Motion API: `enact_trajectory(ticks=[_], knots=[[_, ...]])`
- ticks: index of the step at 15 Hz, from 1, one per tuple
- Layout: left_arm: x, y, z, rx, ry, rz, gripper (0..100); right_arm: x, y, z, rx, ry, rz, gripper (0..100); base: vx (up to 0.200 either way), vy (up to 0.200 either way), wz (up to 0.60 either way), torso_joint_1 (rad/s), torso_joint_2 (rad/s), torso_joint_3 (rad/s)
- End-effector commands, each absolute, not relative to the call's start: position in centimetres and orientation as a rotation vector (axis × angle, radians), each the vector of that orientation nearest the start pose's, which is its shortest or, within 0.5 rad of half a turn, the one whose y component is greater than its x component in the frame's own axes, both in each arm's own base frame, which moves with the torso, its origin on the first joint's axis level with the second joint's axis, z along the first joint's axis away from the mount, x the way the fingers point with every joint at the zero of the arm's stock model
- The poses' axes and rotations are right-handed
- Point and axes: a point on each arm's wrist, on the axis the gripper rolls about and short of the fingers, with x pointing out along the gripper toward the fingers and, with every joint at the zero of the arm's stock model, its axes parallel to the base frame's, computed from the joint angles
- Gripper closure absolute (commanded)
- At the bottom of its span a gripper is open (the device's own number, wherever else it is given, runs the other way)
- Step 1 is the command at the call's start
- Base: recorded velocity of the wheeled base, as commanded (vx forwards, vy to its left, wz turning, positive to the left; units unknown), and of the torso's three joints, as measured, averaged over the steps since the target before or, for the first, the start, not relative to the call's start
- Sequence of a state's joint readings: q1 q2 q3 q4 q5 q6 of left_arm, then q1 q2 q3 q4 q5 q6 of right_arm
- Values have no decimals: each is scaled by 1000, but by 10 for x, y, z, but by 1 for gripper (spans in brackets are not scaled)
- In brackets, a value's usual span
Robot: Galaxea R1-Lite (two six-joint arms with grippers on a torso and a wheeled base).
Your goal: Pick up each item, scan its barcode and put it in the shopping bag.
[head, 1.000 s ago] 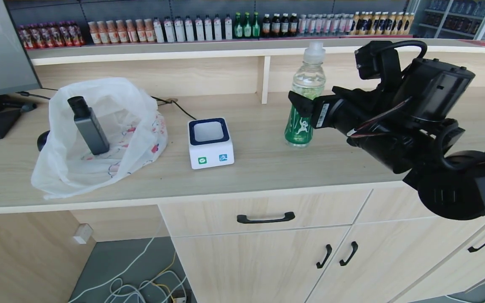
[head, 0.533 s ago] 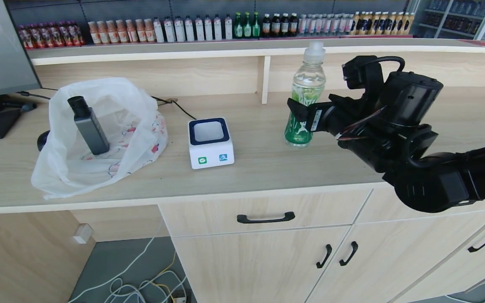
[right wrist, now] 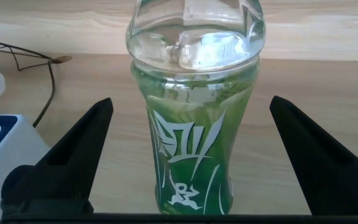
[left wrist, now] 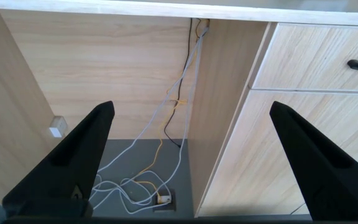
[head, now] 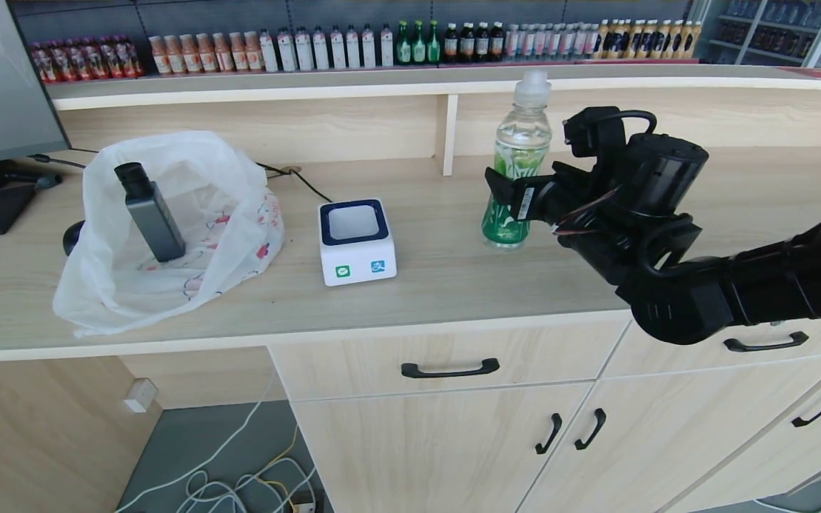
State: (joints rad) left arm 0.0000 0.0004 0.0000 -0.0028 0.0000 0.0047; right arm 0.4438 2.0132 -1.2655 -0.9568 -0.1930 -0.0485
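**A:** Green-labelled bottle (head: 517, 167), where is it?
**B:** Upright on the table (head: 439, 285), white cap on, to the right of the scanner (head: 355, 241) and well apart from the bag (head: 168, 235).
**A:** And the right jaws?
**B:** Spread wide at the bottle's middle, one finger (right wrist: 73, 155) on each side. In the right wrist view a strip of wood shows between each finger and the bottle, so nothing is gripped.
**A:** The bag?
**B:** Thin white plastic with its mouth open, slumped on the table's left part. A grey flask (head: 150, 212) with a black cap leans inside.
**A:** Scanner?
**B:** White cube with a dark-framed window facing up. It sits between bag and bottle, touching neither.
**A:** Left jaws?
**B:** Wide too, holding nothing. They sit below the tabletop, facing an open recess beside a drawer (left wrist: 319, 56), where cables (left wrist: 148, 180) trail over the grey floor.
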Motion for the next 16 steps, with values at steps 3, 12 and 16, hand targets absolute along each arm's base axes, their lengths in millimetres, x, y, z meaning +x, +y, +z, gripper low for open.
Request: enact_trajectory(ticks=[3,12,16], knots=[[-23,0,76,5,-3,0,0,384,173,218,16,-202,240,0,0,0,0,0,0,0],[-23,0,76,5,-3,0,0,408,177,219,30,-247,226,0,0,0,0,0,0,0],[-23,0,76,5,-3,0,0,414,171,216,28,-245,211,0,0,0,0,0,0,0]])
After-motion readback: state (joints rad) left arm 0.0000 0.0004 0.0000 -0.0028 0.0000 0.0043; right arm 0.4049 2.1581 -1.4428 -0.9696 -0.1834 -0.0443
